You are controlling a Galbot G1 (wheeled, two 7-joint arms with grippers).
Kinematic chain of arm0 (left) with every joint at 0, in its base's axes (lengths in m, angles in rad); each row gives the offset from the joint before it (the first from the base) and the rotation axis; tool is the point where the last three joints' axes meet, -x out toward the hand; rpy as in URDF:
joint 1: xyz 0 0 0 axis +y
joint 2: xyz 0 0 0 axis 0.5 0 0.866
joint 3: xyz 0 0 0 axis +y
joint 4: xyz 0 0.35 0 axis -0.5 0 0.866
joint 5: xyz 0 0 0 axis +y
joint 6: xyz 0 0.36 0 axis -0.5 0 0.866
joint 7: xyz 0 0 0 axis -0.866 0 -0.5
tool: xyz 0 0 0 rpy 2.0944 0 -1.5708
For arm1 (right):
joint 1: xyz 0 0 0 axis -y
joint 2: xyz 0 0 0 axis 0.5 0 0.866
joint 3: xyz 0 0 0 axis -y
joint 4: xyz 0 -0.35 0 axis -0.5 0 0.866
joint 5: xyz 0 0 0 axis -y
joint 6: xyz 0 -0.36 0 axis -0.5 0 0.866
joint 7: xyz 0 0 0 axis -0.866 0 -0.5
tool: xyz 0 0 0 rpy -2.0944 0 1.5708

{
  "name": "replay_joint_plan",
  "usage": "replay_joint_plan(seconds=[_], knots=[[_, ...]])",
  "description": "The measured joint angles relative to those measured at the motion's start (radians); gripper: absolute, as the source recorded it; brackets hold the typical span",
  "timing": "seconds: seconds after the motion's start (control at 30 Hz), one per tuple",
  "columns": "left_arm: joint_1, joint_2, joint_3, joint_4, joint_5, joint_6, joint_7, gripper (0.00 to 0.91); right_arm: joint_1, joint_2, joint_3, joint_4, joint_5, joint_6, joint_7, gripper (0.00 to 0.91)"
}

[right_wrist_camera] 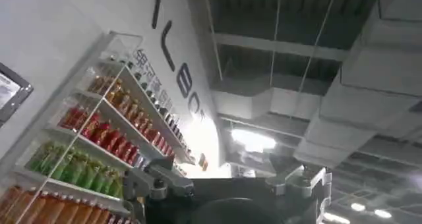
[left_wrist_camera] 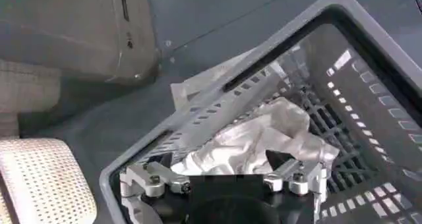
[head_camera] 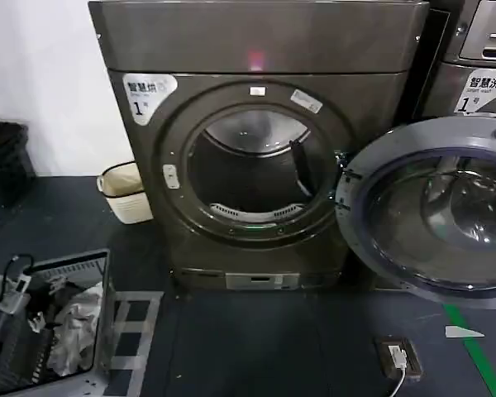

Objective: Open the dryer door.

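Right of the dark grey-brown metal dryer (head_camera: 256,165), its round porthole door (head_camera: 434,211) hangs swung wide, grey plastic face and domed glass showing. Left gripper (left_wrist_camera: 227,172) gapes unladen above crumpled white cloth (left_wrist_camera: 257,140) in a slotted grey plastic basket (left_wrist_camera: 369,41); right gripper (right_wrist_camera: 227,179) is parted, aimed at the ceiling.

Silver brackets, black housings on both grippers.
The left gripper (left_wrist_camera: 224,179) and right gripper (right_wrist_camera: 227,179) carry bolted metal finger mounts.

Head faces dryer (head_camera: 256,157); right wrist looks ceilingward
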Motion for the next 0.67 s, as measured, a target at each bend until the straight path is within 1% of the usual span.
replay_joint_plan(seconds=[0.3, 0.67], knots=[[0.0, 0.003, -0.015, 0.009, 0.039, -0.011, 0.037, 0.907, -0.002, 0.004, 0.002, 0.004, 0.0, 0.001, -0.003, 0.907], [0.003, -0.005, -0.019, 0.014, 0.058, -0.022, 0.039, 0.907, 0.003, 0.008, -0.002, 0.007, -0.005, 0.0, -0.004, 0.907]])
